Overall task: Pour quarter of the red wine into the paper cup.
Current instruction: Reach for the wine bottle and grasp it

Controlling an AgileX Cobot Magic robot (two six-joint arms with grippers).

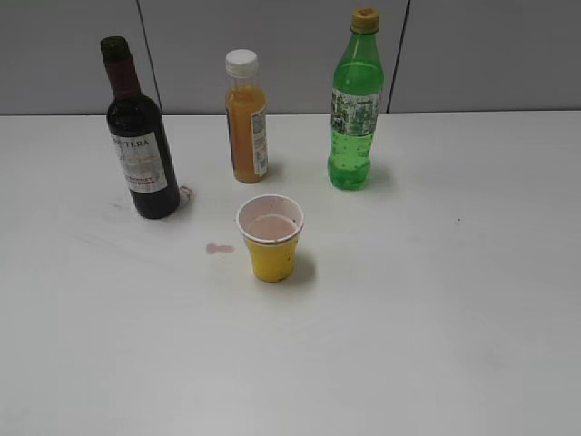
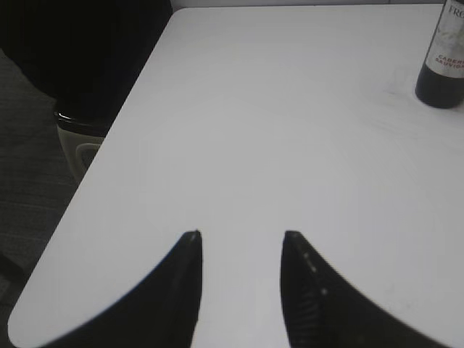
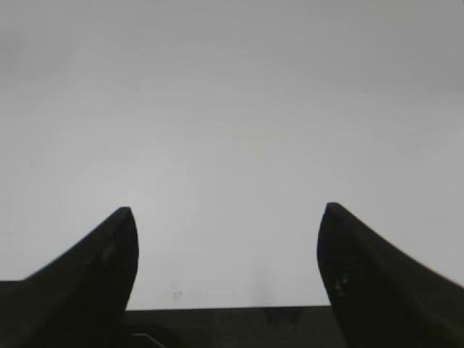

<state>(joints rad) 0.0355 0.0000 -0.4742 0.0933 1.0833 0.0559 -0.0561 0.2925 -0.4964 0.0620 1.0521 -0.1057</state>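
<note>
Left tool (image 2: 241, 235) and right tool (image 3: 226, 210): jaws apart, empty; red wine (image 2: 444, 54) cropped at frame edge; paper cup (image 1: 270, 239) contents indistinct

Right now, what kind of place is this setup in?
Probably a lab or office test bench, not a home: a plain white table, grey panelled wall behind, and just a wine bottle, juice bottle, soda bottle and paper cup laid out.
</note>
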